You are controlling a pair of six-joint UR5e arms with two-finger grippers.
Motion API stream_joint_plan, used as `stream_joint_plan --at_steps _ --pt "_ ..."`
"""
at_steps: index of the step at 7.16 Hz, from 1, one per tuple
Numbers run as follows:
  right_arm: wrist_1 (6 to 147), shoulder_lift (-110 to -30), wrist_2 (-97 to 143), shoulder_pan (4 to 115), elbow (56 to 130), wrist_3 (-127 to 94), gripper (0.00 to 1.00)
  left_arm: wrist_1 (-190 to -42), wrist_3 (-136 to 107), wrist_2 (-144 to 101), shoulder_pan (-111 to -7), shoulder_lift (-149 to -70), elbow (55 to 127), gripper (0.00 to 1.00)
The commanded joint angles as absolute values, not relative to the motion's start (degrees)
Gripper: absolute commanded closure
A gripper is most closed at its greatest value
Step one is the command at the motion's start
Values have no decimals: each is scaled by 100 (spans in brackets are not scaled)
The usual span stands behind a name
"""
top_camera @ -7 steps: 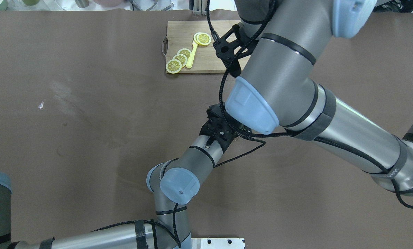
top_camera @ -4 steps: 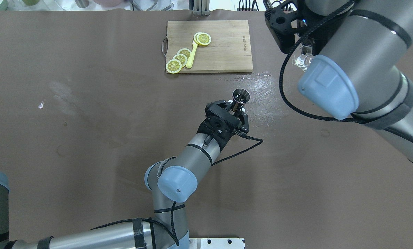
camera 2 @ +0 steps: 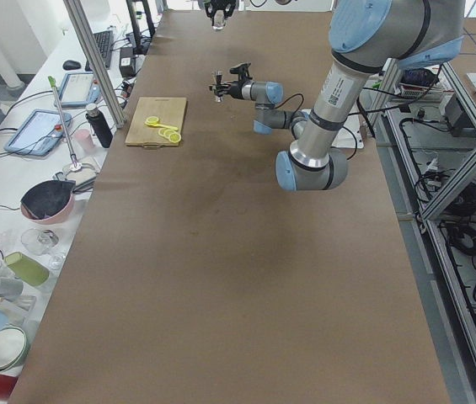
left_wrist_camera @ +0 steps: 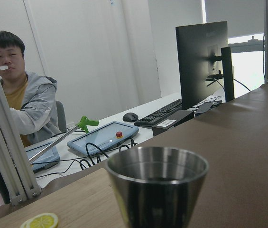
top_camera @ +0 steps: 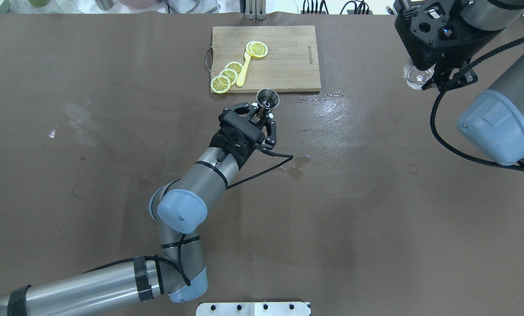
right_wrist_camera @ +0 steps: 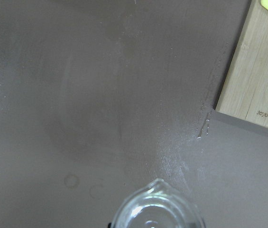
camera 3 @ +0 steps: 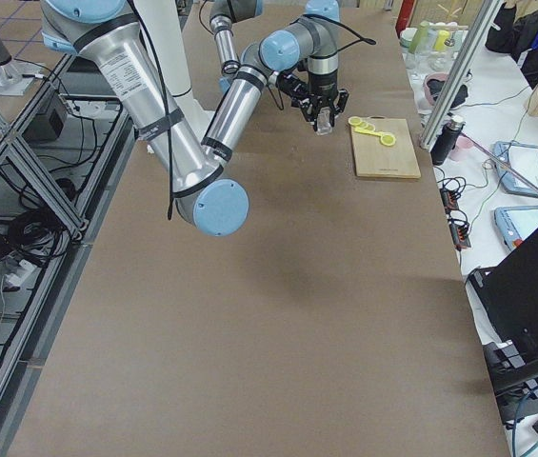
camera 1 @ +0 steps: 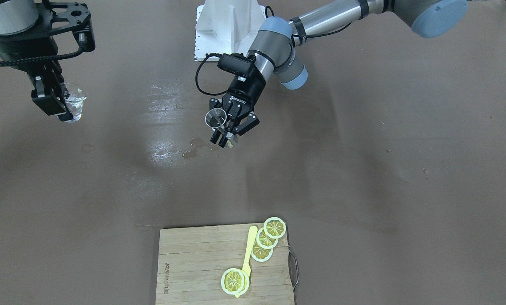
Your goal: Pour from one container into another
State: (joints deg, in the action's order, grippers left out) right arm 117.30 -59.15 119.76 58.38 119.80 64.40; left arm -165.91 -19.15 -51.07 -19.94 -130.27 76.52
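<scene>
Closest to the robot's base, a wet patch [top_camera: 298,166] glistens on the brown desk [top_camera: 113,131], so I'd say some liquid has already missed its mark. Just past it the left pincer [top_camera: 262,115] is pinching a small conical steel cup [top_camera: 267,97] low on its body, mouth up and level; whether the cup holds anything I cannot tell. Beyond lies a wooden chopping board [top_camera: 288,66] with lemon slices [top_camera: 220,84]. Farthest off, well apart at the desk's right end, the right pincer [camera 1: 64,108] is clamped on a little clear glass beaker with a pouring lip [camera 1: 75,106], lifted clear of the desk, a little clear liquid inside. To pour well, I'd bring the lip right over the cup's narrow mouth before tilting, keep the cup level, and tip slowly so a thin stream lands inside.
</scene>
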Motion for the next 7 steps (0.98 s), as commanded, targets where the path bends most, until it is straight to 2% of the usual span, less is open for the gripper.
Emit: stream_joint_plan --at_steps 1,4,7 --pt "10395 -6851 12566 6072 11953 6355 100 -17138 -1907 -5124 -2371 -12326 7856 100" --pt "8340 -8047 13244 6258 11674 5549 100 -17461 -1907 -5124 -2672 -11299 8233 100" --pt "5993 -8620 13613 6258 10779 4660 100 -18603 -1916 -5080 -2672 -9130 9444 100"
